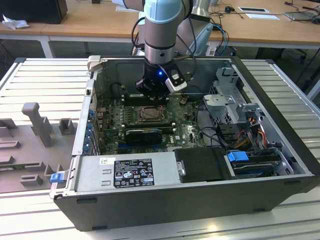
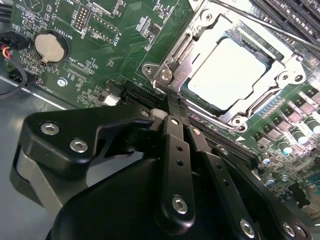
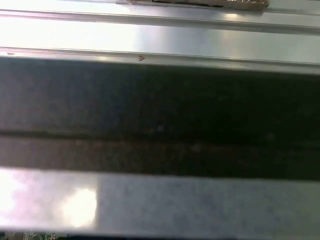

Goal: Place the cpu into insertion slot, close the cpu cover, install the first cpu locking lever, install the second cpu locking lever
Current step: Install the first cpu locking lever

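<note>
Gripper point(image 2: 172, 107) beside covered cpu point(image 2: 227, 70)

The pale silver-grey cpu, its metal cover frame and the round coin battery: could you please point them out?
Pale silver-grey cpu point(image 2: 227, 70), second wrist view, top centre.
Metal cover frame point(image 2: 181, 67), second wrist view, side bar.
Round coin battery point(image 2: 51, 47), second wrist view, face.

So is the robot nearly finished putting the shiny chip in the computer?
Partly. In the second wrist view the cpu already lies in the insertion slot, and the cpu cover looks folded down around it. The gripper is closed, its tip at the cover's metal tab. Whether either locking lever is latched can't be told, so that part may be left.
</note>
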